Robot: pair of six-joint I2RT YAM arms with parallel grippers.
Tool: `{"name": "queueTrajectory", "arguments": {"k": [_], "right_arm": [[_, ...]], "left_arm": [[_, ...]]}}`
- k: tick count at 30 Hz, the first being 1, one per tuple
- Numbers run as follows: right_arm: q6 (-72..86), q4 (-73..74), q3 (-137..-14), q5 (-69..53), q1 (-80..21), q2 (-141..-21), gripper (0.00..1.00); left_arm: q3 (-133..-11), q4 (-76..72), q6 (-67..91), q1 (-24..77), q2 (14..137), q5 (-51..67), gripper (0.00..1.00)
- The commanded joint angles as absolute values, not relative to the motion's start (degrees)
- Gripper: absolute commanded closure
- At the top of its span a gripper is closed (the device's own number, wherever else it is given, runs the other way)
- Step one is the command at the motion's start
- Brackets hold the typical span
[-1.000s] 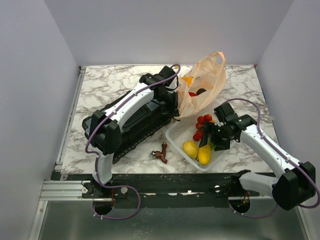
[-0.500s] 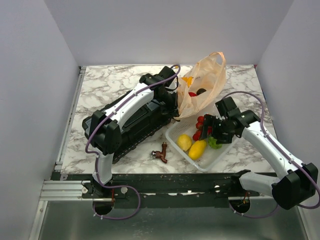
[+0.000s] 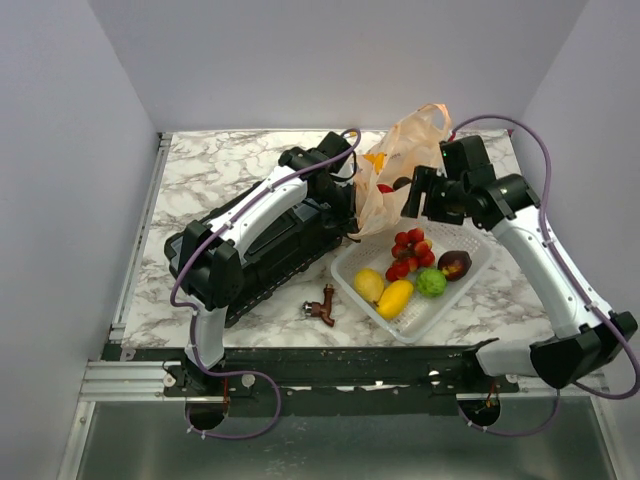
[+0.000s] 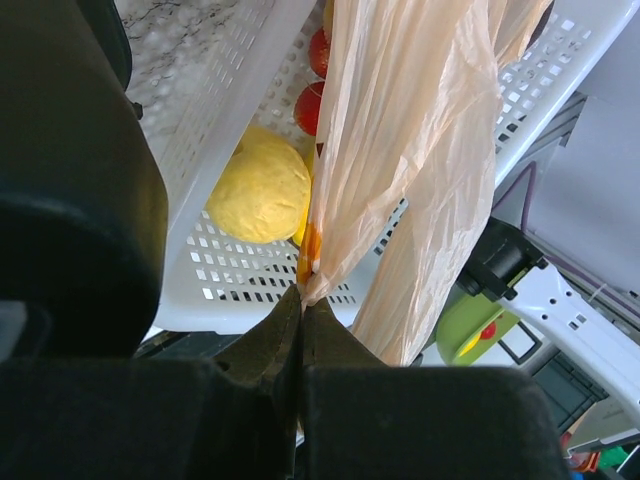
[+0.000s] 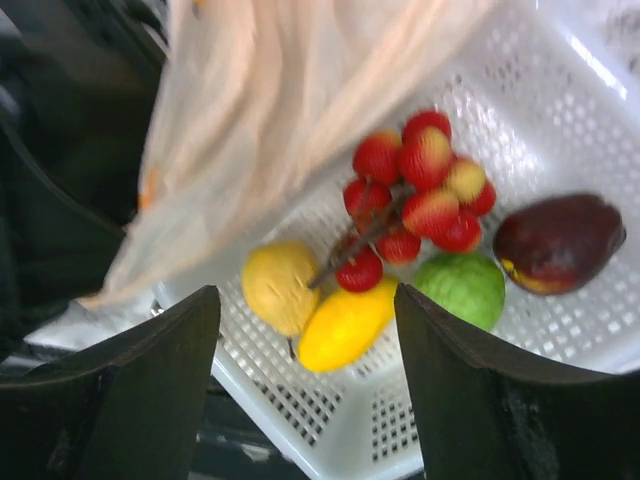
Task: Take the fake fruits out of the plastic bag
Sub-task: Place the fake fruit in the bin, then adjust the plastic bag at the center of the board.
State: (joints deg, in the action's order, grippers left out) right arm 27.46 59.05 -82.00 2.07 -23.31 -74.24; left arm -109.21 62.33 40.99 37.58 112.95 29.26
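The plastic bag (image 3: pixel 410 160) stands up at the back of the table, tan with banana prints. My left gripper (image 3: pixel 352 218) is shut on its lower edge, and the left wrist view shows the jaws pressed together on the film (image 4: pixel 300 295). A red fruit (image 3: pixel 384 187) shows through the bag. My right gripper (image 3: pixel 416 196) hangs open and empty beside the bag, above the basket (image 3: pixel 476 272). In the basket lie a red berry cluster (image 5: pixel 420 185), a lemon (image 5: pixel 280 285), a yellow mango (image 5: pixel 345 325) and a lime (image 5: pixel 462 288).
A maroon-brown fruit (image 5: pixel 558 243) lies in the basket's right part. A black case (image 3: pixel 270 255) sits under the left arm. A small brown object (image 3: pixel 322 305) lies on the marble near the front edge. White walls close in the back and sides.
My right gripper has left the yellow mango in the basket, risen and moved back toward the bag. The lime and maroon fruit now show. The left arm has not moved.
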Motion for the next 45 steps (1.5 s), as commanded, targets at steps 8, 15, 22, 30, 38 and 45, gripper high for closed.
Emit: {"name": "queueTrajectory", "arguments": {"k": [8,15,22,30,38,45], "right_arm": [[24.37,45.85,-100.59,4.90,-21.96,-96.15,0.41],[26.69,44.16,-106.79,2.70,-17.49,-107.69,0.62],[23.50,39.47,-102.94,1.90,-15.03,-110.76,0.65],[20.02,36.25,-105.94,-4.31,-14.33,-120.74,0.63],[19.29,32.37,-104.68,-9.50,-14.28,-122.66,0.53],[19.11,31.31,-105.22,-13.07,-14.30,-124.52,0.43]], "left_arm": [[-111.14,62.14,40.87,37.88,111.45,30.05,1.00],[-110.28,62.37,41.35,38.06,110.30,30.20,1.00],[-108.96,62.42,41.82,38.10,109.68,30.04,1.00],[-107.79,65.04,40.09,38.17,109.21,28.81,1.00],[-104.70,65.91,38.94,39.18,108.90,28.83,1.00],[-103.44,66.09,38.32,39.21,108.89,28.30,1.00]]}}
